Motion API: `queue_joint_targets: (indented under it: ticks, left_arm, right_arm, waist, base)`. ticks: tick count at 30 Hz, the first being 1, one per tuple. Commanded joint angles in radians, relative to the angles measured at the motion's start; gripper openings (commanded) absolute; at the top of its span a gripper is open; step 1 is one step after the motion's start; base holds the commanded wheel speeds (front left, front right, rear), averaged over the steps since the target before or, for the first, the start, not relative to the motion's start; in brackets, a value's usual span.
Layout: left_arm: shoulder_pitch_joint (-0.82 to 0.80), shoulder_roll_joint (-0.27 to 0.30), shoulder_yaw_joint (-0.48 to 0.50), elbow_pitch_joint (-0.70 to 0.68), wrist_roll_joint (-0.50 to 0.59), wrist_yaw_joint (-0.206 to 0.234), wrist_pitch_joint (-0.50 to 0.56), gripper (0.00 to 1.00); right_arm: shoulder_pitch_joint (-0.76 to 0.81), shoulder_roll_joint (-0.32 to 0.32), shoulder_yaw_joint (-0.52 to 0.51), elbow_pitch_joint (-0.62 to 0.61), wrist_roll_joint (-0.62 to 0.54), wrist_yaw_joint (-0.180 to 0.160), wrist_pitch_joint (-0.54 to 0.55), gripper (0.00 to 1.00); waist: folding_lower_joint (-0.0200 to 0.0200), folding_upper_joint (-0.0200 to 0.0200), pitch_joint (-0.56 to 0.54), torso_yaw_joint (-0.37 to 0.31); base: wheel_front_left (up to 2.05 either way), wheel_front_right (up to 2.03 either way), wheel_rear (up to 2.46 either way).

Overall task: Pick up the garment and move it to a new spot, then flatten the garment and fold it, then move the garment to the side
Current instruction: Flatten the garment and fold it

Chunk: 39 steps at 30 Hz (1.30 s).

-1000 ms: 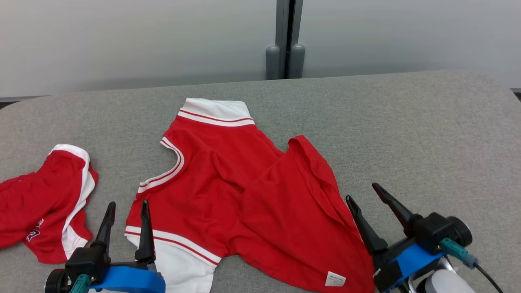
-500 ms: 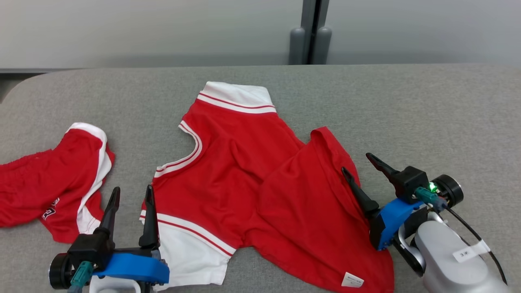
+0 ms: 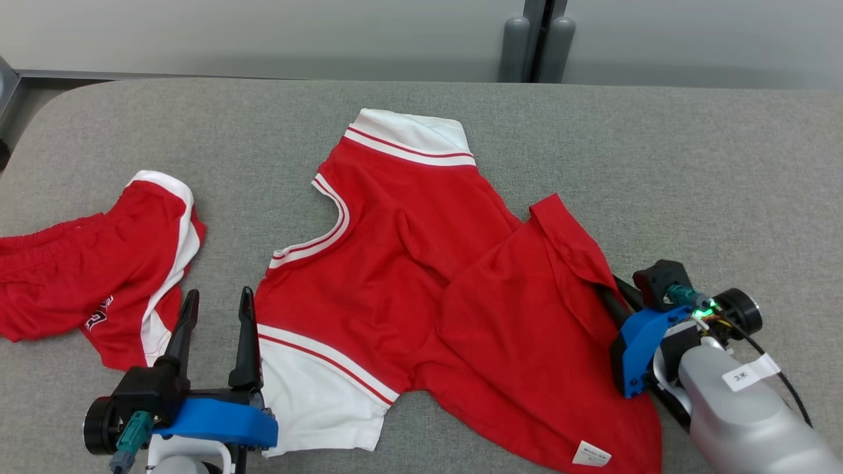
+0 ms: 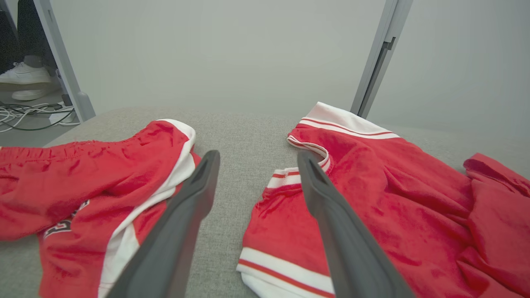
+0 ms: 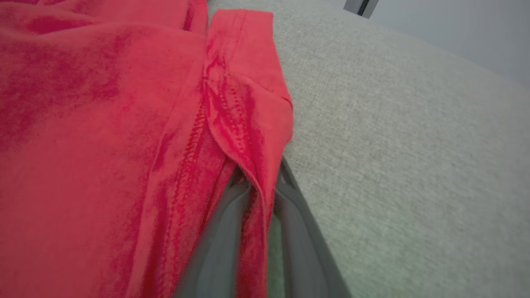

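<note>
right claw (image 5: 263,178) is clamped on the jersey (image 3: 421,263) hem, left claw (image 3: 217,309) wide open. I'd lift slow so that thin fold doesn't slip out.

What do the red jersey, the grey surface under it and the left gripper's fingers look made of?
The red jersey: soft knit fabric, perhaps polyester, matte; it creases loosely and shows a stitched hem. The grey surface: matte textile covering, going by its fine flecked weave. The fingers of the left gripper: dark grey plastic or rubber, smooth with a faint sheen.
</note>
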Motion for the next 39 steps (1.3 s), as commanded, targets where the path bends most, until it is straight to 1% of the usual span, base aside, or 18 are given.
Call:
queue_joint_targets:
  ticks: [1, 7, 10, 11, 12, 14, 20, 23, 27, 31, 35, 39]
  left_arm:
    - [-0.014, -0.001, 0.001, 0.002, -0.005, -0.008, -0.005, 1.0]
    - [-0.025, -0.001, -0.01, 0.002, -0.009, -0.008, -0.005, 1.0]
    - [-0.03, -0.001, -0.013, 0.001, -0.012, -0.008, -0.005, 1.0]
    - [-0.031, -0.001, -0.012, 0.001, -0.013, -0.007, -0.005, 1.0]
    - [-0.031, -0.001, -0.012, 0.001, -0.014, -0.005, -0.005, 1.0]
    - [-0.026, -0.001, -0.01, 0.0, -0.015, -0.002, -0.005, 1.0]
    - [-0.004, -0.001, 0.0, -0.001, -0.017, 0.007, -0.005, 1.0]
    - [0.004, -0.001, 0.004, -0.003, -0.013, 0.009, -0.005, 1.0]
    - [0.015, -0.001, 0.015, -0.008, -0.005, 0.009, -0.005, 1.0]
    - [0.033, -0.001, 0.03, -0.014, 0.004, 0.007, -0.005, 1.0]
    - [0.053, -0.001, 0.048, -0.02, 0.011, 0.005, -0.005, 1.0]
    - [0.07, -0.001, 0.061, -0.027, 0.021, 0.003, -0.005, 1.0]
  right_arm:
    - [-0.026, -0.016, -0.009, 0.013, 0.012, 0.0, -0.004, 0.0]
    - [-0.12, -0.064, -0.056, 0.04, 0.029, 0.0, -0.014, 0.0]
    - [-0.151, -0.073, -0.077, 0.05, 0.028, 0.0, -0.013, 0.0]
    - [-0.162, -0.076, -0.082, 0.043, 0.024, 0.0, -0.013, 0.22]
    - [-0.168, -0.079, -0.088, 0.037, 0.019, 0.0, -0.013, 0.32]
    - [-0.165, -0.08, -0.105, 0.019, 0.02, 0.0, -0.013, 0.99]
    - [-0.105, -0.083, -0.139, -0.024, 0.018, 0.0, -0.013, 1.0]
    - [-0.059, -0.097, -0.187, -0.079, 0.016, 0.0, -0.013, 1.0]
    - [0.035, -0.106, -0.258, -0.19, 0.003, 0.0, -0.012, 1.0]
    - [0.148, -0.102, -0.353, -0.325, -0.008, 0.0, -0.012, 1.0]
    - [0.257, -0.074, -0.434, -0.459, -0.033, 0.0, -0.013, 1.0]
    - [0.352, -0.028, -0.491, -0.571, -0.055, 0.0, -0.013, 1.0]
  waist:
    - [-0.0001, -0.0002, -0.001, 0.0]
    - [-0.0001, -0.0002, 0.002, 0.007]
    - [-0.0001, -0.0002, 0.005, 0.01]
    - [-0.0001, -0.0002, 0.007, 0.011]
    - [-0.0001, -0.0002, 0.007, 0.01]
    - [-0.0001, -0.0002, 0.007, 0.008]
    - [-0.0001, -0.0002, -0.005, -0.015]
    - [-0.0001, -0.0002, -0.017, -0.035]
    - [-0.0001, -0.0002, -0.037, -0.064]
    - [-0.0001, -0.0002, -0.056, -0.089]
    - [-0.0001, -0.0002, -0.077, -0.111]
    - [-0.0001, -0.0002, -0.097, -0.126]
  base:
    - [0.0, 0.0, 0.0]
    - [0.0, 0.0, 0.0]
    - [0.0, 0.0, 0.0]
    - [0.0, 0.0, 0.0]
    - [0.0, 0.0, 0.0]
    - [0.0, 0.0, 0.0]
    - [0.0, 0.0, 0.0]
    - [0.0, 0.0, 0.0]
    - [0.0, 0.0, 0.0]
    - [0.0, 0.0, 0.0]
    - [0.0, 0.0, 0.0]
    - [0.0, 0.0, 0.0]
